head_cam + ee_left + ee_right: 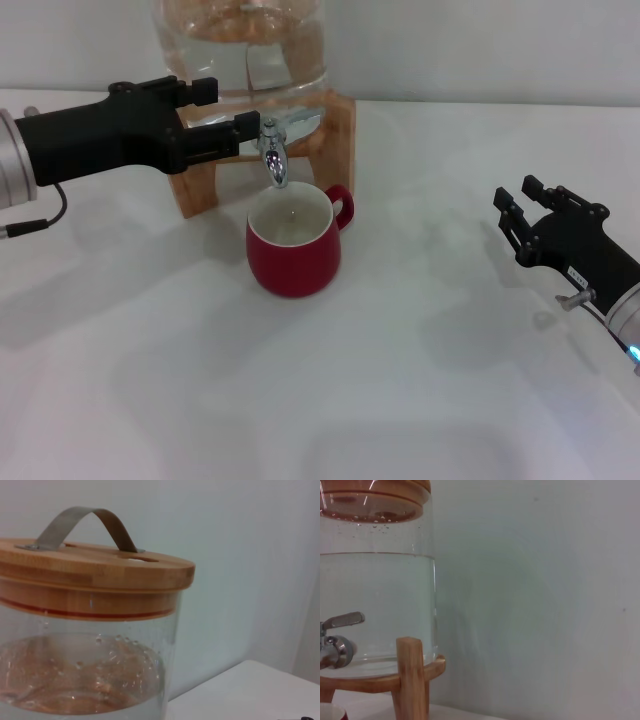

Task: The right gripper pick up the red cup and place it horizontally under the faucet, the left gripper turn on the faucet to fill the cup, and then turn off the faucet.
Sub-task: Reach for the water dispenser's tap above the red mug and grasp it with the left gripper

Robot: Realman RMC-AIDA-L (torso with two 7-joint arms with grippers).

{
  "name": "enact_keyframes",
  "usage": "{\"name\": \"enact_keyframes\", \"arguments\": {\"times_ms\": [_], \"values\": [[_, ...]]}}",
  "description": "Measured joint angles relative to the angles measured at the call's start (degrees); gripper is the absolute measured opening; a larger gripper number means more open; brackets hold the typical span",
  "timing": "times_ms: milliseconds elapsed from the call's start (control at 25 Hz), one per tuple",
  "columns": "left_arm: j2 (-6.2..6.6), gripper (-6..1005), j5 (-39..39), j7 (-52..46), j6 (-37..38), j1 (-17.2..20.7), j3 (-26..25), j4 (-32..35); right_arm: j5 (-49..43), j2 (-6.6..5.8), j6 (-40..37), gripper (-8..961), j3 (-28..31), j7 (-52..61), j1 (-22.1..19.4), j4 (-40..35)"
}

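The red cup (293, 247) stands upright on the white table (420, 380), toward its back edge and directly below the spout of the faucet (277, 150), so it sits where water would fall into it; its handle points toward the right side of the table. A little water seems to lie at the bottom of the cup, though the head view is too poor to tell whether any stream is running. The left gripper (245, 128) reaches in from the left edge of the table, its black fingers spread with the tips at the faucet's lever, placed to work it, but I cannot tell whether they actually grip the lever. The right gripper (520, 205) hangs near the right edge, well apart from the cup, fingers spread and holding nothing, likely pulled clear so the filling goes undisturbed. The left wrist view shows the wooden lid (95, 570) and metal strap handle (90, 522) of the glass dispenser (245, 45), with its waterline below. The right wrist view shows the lever from the side, with the wooden stand (410, 680), but neither gripper.
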Motion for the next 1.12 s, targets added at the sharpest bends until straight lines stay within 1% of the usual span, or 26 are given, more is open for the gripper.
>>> {"name": "enact_keyframes", "arguments": {"times_ms": [240, 440, 560, 880, 1120], "values": [[0.12, 761, 2.03, -1.33, 0.21, -0.15, -0.70, 1.34, -0.02, 0.00, 0.12, 363, 0.05, 0.00, 0.12, 0.00], [0.44, 761, 4.10, 0.04, -0.20, -2.18, -2.20, 0.88, -0.01, 0.00, 0.18, 362, 0.17, 0.00, 0.14, 0.00], [0.52, 761, 4.61, 0.39, -0.19, -2.64, -2.23, 0.80, -0.01, 0.00, 0.15, 362, 0.17, 0.00, 0.14, 0.03], [0.29, 761, 5.61, 1.51, -0.14, -3.41, -2.13, 0.77, 0.01, 0.00, -0.02, 362, -0.02, 0.00, 0.09, 0.15], [0.22, 762, 6.11, 2.15, -0.09, -5.11, -1.91, -0.45, 0.01, 0.00, -0.04, 363, -0.15, 0.00, 0.14, 0.18]]}}
